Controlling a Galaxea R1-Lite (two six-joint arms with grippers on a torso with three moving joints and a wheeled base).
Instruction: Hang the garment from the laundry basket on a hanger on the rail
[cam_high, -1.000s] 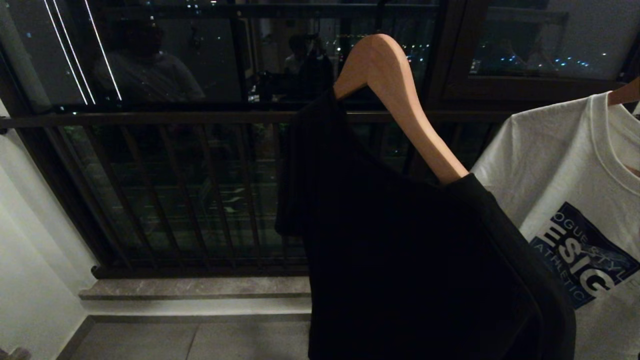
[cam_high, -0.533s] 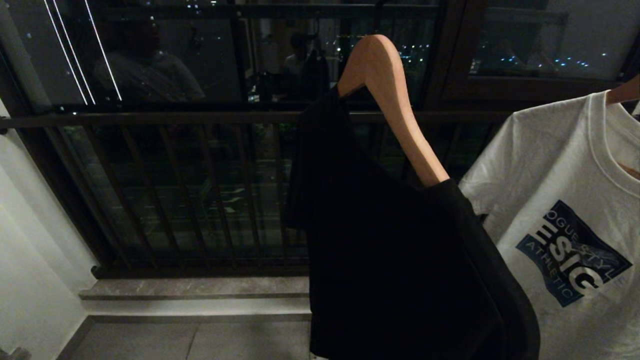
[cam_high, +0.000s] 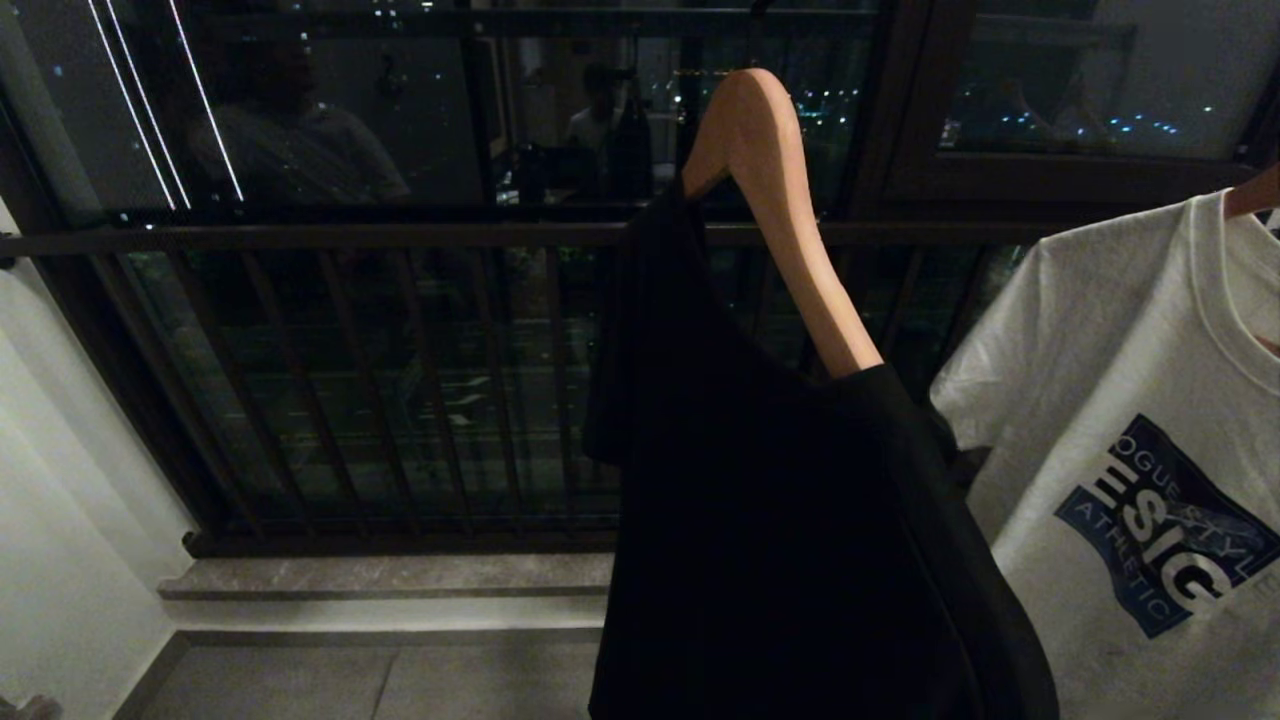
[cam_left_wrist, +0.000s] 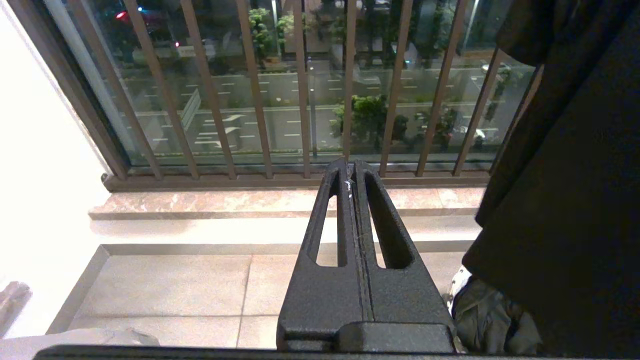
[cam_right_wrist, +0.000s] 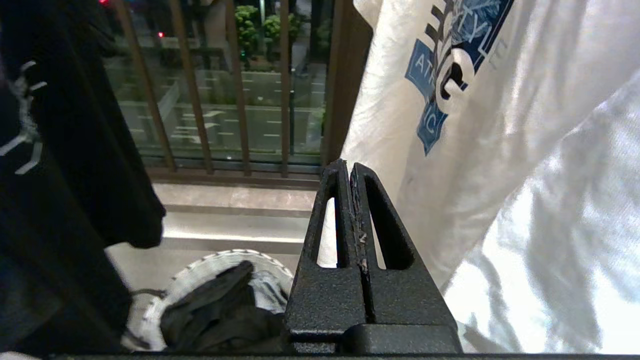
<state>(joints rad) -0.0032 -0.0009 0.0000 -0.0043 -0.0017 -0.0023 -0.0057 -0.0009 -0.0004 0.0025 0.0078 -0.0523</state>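
Observation:
A black garment (cam_high: 780, 540) hangs on a wooden hanger (cam_high: 770, 180) in the middle of the head view; the hanger's hook and the rail are above the picture, out of view. The laundry basket (cam_right_wrist: 215, 257) stands on the floor below with dark clothes (cam_right_wrist: 215, 310) in it. My right gripper (cam_right_wrist: 348, 167) is shut and empty, low between the black garment (cam_right_wrist: 65, 150) and a white T-shirt (cam_right_wrist: 500, 150). My left gripper (cam_left_wrist: 350, 167) is shut and empty, parked low to the left of the black garment (cam_left_wrist: 565, 175). Neither arm shows in the head view.
A white printed T-shirt (cam_high: 1130, 480) hangs on another hanger close to the right of the black garment. A dark balustrade (cam_high: 400, 237) with vertical bars and a window stand behind. A stone sill (cam_high: 390, 575) runs below it, with a white wall (cam_high: 60, 500) at left.
The hanger with the black garment has turned a little, more edge-on, its lower hem swinging left. The white T-shirt has swayed left and back right.

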